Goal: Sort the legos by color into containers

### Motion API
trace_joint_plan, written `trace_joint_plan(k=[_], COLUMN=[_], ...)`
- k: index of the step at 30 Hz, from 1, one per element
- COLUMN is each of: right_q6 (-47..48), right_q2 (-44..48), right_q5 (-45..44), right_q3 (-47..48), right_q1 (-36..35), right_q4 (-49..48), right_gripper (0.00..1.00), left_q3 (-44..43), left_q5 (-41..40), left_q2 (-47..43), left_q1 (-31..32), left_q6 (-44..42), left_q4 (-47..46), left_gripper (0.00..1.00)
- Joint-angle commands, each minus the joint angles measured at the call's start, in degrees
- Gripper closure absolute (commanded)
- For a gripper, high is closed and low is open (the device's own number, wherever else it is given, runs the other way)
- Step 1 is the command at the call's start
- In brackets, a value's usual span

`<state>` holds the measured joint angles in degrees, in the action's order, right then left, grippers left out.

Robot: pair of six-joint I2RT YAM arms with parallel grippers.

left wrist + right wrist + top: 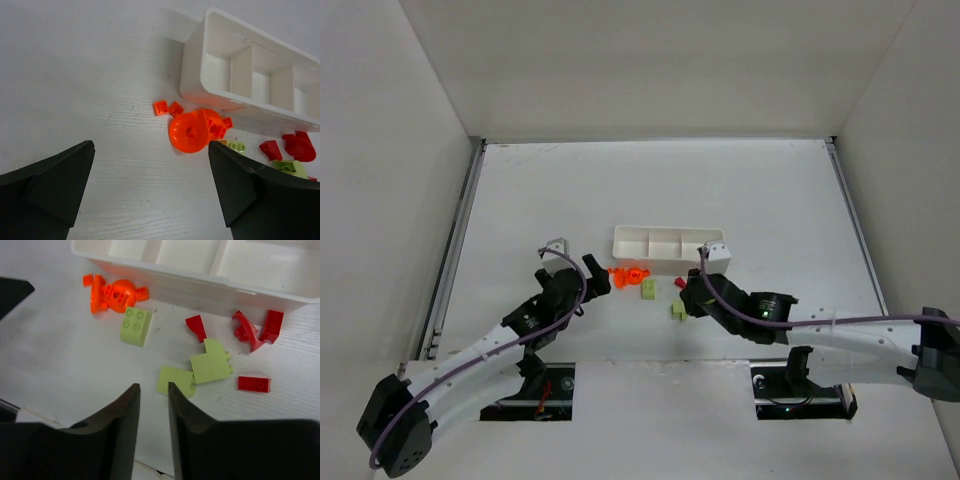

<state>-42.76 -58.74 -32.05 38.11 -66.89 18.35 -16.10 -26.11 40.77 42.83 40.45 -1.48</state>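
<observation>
The white three-compartment tray (620,241) lies mid-table, and its compartments show nothing inside. In front of it are the legos: an orange cluster (628,273), a yellow-green brick (648,289) and a red piece (679,283). My left gripper (592,275) is open just left of the orange disc (190,132), its jaws (151,145) wide apart over bare table. My right gripper (685,295) hovers by the yellow-green bricks (212,362), its fingers (153,386) a narrow gap apart with nothing between them. A flat yellow-green piece (176,380) lies just beyond the right fingertip.
Red pieces (255,330) lie along the tray wall, and a flat red brick (254,384) lies right of the yellow-green bricks. Two tiny orange squares (161,107) sit left of the disc. White walls enclose the table, with metal rails along both sides.
</observation>
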Motion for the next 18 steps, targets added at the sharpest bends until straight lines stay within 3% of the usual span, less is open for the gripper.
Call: trace_joint_plan(k=[1, 3, 6, 7, 9, 11, 13, 18], right_q6=[1.3, 1.0, 1.0, 1.0, 1.2, 1.5, 1.7, 2.7], right_q2=[-4.8, -8.0, -11.5, -12.2, -13.4, -15.0, -17.3, -26.1], right_q5=[0.6, 0.5, -0.3, -0.6, -1.2, -1.3, -1.1, -0.6], right_q3=[2.3, 2.8, 4.4, 4.8, 5.2, 5.8, 6.7, 11.4], right_q1=[-1.7, -2.1, -2.9, -3.0, -3.0, -3.0, -2.7, -1.0], right_q4=[-6.4, -8.2, -8.9, -8.9, -9.4, -9.9, -10.3, -10.4], right_gripper=[0.75, 0.9, 0.92, 0.89, 0.72, 0.54, 0.44, 0.41], left_q3=[-2.1, -2.5, -2.9, -2.9, -2.6, -1.1, -0.1, -0.3], left_q5=[-1.5, -2.7, -4.9, -5.5, -7.2, -11.2, -12.9, -12.7], left_q2=[1.9, 2.2, -0.2, -1.3, -3.1, -3.9, -2.9, 1.5], left_q1=[-1.4, -2.4, -2.9, -3.0, -3.7, -5.3, -6.1, -6.2], left_q6=[3.0, 3.5, 6.5, 8.1, 9.0, 7.2, 4.2, 2.2], left_q4=[-1.9, -2.0, -1.3, -1.2, -2.5, -6.0, -9.2, -12.1], left_gripper=[0.0, 0.0, 0.0, 0.0, 0.0, 0.0, 0.0, 0.0])
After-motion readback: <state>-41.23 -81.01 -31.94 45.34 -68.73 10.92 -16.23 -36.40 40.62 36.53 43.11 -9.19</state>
